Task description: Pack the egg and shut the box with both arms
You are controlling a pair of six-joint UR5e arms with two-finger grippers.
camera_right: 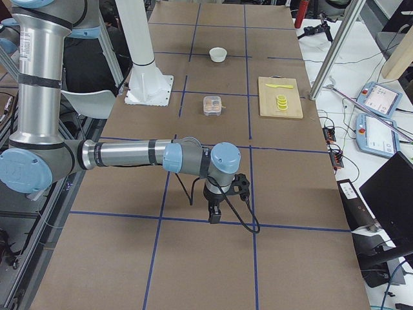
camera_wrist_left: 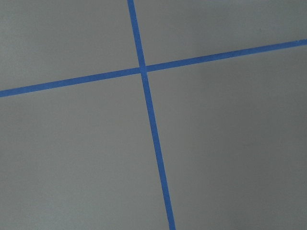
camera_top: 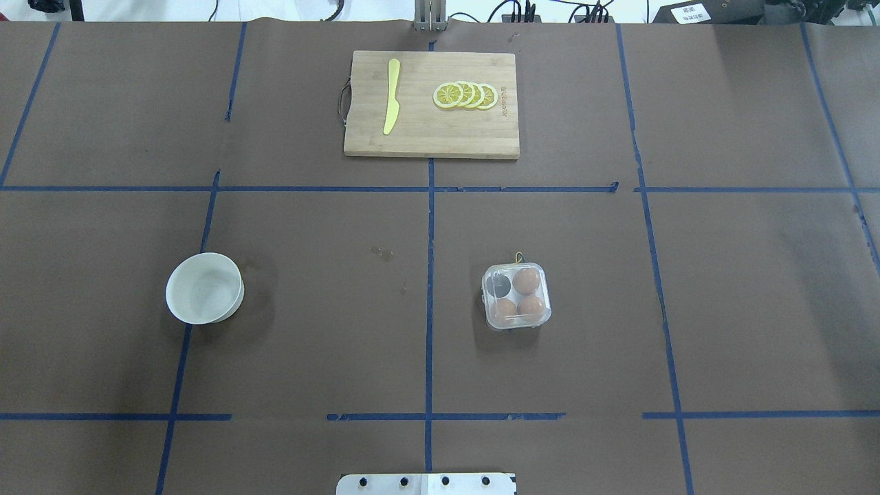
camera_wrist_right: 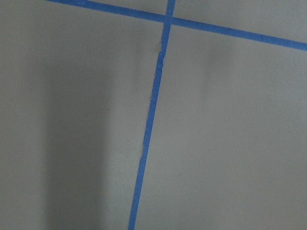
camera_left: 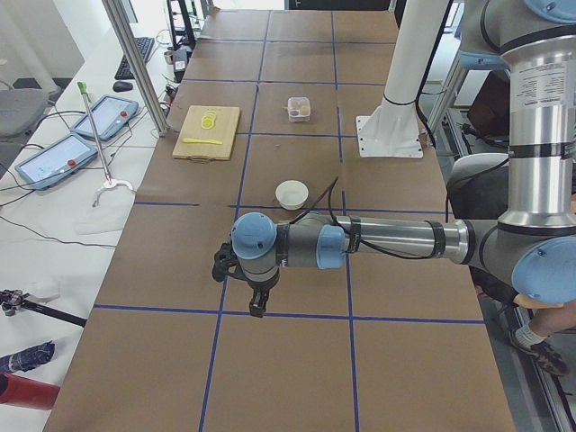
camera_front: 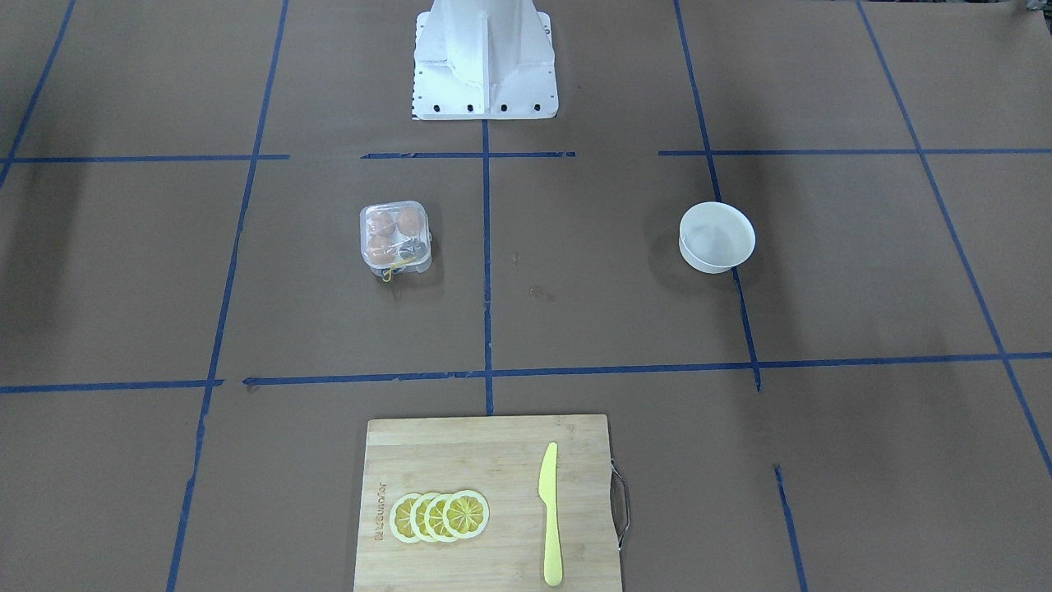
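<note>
The clear box (camera_top: 516, 297) sits right of the table's middle, its lid down over the cells. Three orange-brown eggs show through it; one egg (camera_top: 527, 280) is at the far right cell, and the far left cell looks dark. A yellow string (camera_front: 395, 269) hangs at its far side. The box also shows in the front view (camera_front: 395, 236). My left gripper (camera_left: 256, 301) shows only in the exterior left view, far from the box; I cannot tell if it is open. My right gripper (camera_right: 215, 213) shows only in the exterior right view; I cannot tell either. Both wrist views show only brown cover and blue tape.
A white bowl (camera_top: 205, 287) stands on the left half, with nothing in it. A wooden cutting board (camera_top: 432, 137) at the far edge carries a yellow knife (camera_top: 392, 96) and lemon slices (camera_top: 466, 95). The white pedestal (camera_front: 485, 57) stands at the robot's side.
</note>
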